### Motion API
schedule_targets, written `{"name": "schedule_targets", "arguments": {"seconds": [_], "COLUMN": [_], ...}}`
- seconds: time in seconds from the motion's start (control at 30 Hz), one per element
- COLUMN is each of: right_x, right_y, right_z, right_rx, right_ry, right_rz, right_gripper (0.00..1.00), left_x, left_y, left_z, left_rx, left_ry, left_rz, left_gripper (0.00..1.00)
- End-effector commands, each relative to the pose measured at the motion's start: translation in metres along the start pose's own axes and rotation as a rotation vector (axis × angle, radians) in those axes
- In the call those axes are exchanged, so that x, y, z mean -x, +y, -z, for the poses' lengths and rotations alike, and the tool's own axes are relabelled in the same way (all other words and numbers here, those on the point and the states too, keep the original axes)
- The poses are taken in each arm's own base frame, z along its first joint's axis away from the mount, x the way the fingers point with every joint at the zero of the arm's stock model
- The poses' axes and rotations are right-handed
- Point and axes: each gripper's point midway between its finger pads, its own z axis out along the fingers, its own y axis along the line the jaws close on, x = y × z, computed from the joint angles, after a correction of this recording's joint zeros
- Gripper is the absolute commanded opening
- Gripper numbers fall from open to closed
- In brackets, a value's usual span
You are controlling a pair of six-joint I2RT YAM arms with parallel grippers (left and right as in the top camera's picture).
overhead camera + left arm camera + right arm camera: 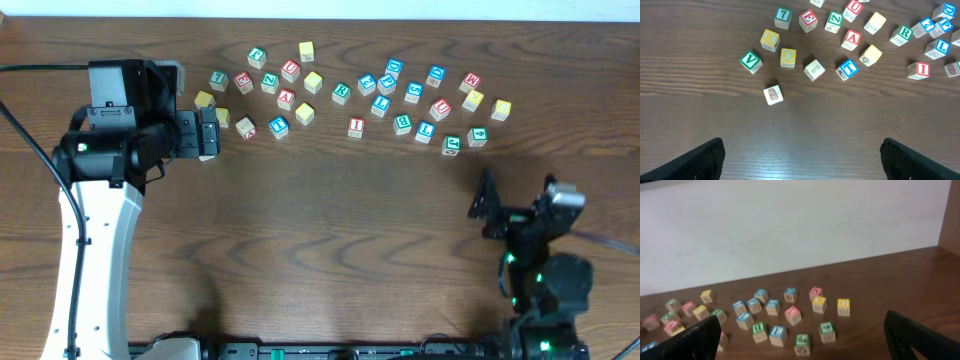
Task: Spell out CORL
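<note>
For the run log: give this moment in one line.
progress: nothing spelled | cubes: scattered | left hand: open, near cubes | right hand: open, empty

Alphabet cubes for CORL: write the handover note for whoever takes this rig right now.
Left gripper: open, empty, at the left end of the scatter.
Right gripper: open, empty, on the near side, apart from the cubes.
Cubes: all loose along the far side of the table. The left wrist view shows a yellow O cube, a green R cube and a blue L cube. The letter on the second yellow cube is unreadable.
Done: nothing lined up.
Left: find C, then pick and line up all four.
</note>
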Motion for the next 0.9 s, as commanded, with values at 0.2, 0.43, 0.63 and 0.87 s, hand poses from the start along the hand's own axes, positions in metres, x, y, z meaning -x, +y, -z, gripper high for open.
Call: {"name": "schedule_targets", "arguments": {"seconds": [0.2,0.43,0.63,0.87], "right_x": [0.051,0.052,0.053,0.052], "right_y": [0.018,0.021,0.029,0.025], "right_z": [-0.053,-0.102,-0.137,-0.162], "right_rx": [0.027,0.002,0.065,0.044], "right_ry": [0.101,0.315,0.477,0.648], "right_rz": [0.088,0.094,0.118,0.134], "right_gripper": [0.99,0.99,0.99,0.99], "left_x": [0.006,0.006,0.006,0.006], "left_y": [-0.003,-0.003,-0.003,-0.003], "left_z": [0.003,0.003,0.003,0.003], "left_rx": [-0.013,-0.013,-0.013,-0.013], "left_ry": [-0.014,-0.014,-0.014,-0.015], "left_rz": [-0.017,-0.017,-0.017,-0.017], "left_gripper": [0.98,0.98,0.98,0.98]}}
